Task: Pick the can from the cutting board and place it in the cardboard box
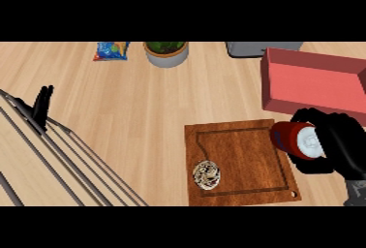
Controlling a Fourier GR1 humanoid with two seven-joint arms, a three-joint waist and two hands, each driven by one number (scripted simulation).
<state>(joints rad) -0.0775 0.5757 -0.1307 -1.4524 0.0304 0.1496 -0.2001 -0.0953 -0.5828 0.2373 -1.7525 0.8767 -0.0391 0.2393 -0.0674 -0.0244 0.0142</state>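
At the counter's right side, the right hand [342, 145] holds the can [295, 139] — a red can held roughly upright, tilted, with its pale top face turned up toward the camera. The black fingers and thumb close on the can from the side, so the can is pinched between them. It sits at the right edge of the cutting board [243, 145], partly overhanging the board's upper right corner; whether it is lifted clear of the board or touches it cannot be told from this view.

The cutting board is dark brown wood with a groove running round its face and a small hole near its lower right corner. On its lower left part lies a small oval object [206, 174] with a mottled brown-and-white pattern, well apart from the can.

The cardboard box [314, 85] — reddish, open-topped, tilted relative to the board — stands just beyond the board's upper right corner, near the hand. Nothing shows inside it.

The left hand [41, 106] shows near the left edge, fingers straight, pressed together and pointing up, resting above a slatted wire rack [64, 160] that crosses the lower left of the view.

Along the far edge of the wooden counter [143, 97] stand a blue snack bag [111, 50], a potted plant [166, 52] in a pale pot, and a grey object [250, 49] that is cut off by the view's upper limit.
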